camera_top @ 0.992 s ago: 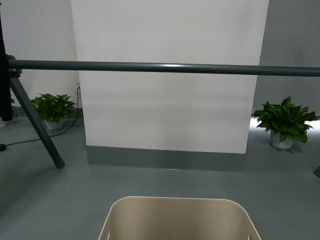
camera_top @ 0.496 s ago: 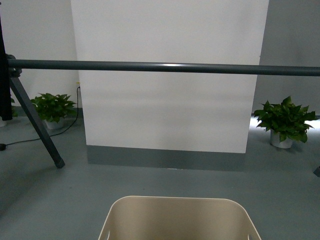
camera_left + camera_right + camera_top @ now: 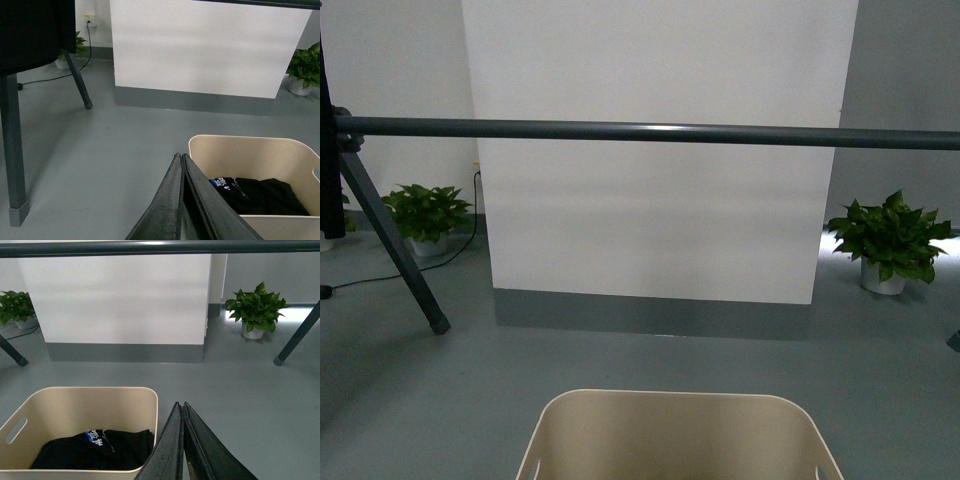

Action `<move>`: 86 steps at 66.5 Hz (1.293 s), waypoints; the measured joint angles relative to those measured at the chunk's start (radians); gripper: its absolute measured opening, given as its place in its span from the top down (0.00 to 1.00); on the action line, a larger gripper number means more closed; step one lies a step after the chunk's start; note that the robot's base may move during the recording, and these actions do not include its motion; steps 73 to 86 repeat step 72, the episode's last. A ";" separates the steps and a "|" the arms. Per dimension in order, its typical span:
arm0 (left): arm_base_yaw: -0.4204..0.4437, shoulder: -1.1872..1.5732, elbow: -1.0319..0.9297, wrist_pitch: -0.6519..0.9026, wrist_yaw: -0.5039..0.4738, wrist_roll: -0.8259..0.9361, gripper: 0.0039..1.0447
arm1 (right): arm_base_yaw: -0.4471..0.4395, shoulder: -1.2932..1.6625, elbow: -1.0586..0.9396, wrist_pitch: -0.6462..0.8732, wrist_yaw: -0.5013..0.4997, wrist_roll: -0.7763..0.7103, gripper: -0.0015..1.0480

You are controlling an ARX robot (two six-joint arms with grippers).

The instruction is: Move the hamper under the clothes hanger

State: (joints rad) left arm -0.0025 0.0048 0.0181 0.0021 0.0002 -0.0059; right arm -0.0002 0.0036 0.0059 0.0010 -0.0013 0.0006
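My left gripper point(image 3: 181, 159) and right gripper point(image 3: 180, 406) were both pressed shut on nothing, flanking the hamper point(image 3: 678, 433). It sat on the floor point(image 3: 440, 400) just short of the hanger point(image 3: 650, 132), black clothes point(image 3: 95, 447) inside.

From my seat, the hamper point(image 3: 678, 435) sits on the floor point(image 3: 470, 390) directly ahead, nearest me, with the clothes hanger point(image 3: 650, 131) bar running across above and beyond it. Its leg point(image 3: 392, 245) stands far left. Behind the bar stands a wall panel point(image 3: 655, 150), flanked by a left plant point(image 3: 425, 215) and a right plant point(image 3: 890, 240). A garment point(image 3: 95, 447) lies inside the hamper. My left claw point(image 3: 181, 165) hangs just beside one side of the hamper, my right claw point(image 3: 180, 412) just beside the other.
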 joint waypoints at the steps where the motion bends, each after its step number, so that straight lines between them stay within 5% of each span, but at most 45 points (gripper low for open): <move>1: 0.000 0.000 0.000 0.000 0.000 0.000 0.97 | 0.000 0.000 0.000 0.000 0.000 0.000 0.98; 9: 0.000 0.000 0.000 0.000 0.000 0.000 0.95 | 0.000 0.000 0.000 0.000 0.000 -0.001 0.98; 39: 0.000 0.000 0.000 0.000 0.000 0.000 0.23 | 0.000 0.000 0.000 0.000 0.000 -0.001 0.28; 45: 0.000 0.000 0.000 0.000 0.000 0.001 0.04 | 0.000 0.000 0.000 0.000 0.000 0.000 0.08; 86: 0.000 0.000 0.000 0.000 0.000 0.000 0.06 | 0.000 0.000 0.000 0.000 0.000 0.000 0.08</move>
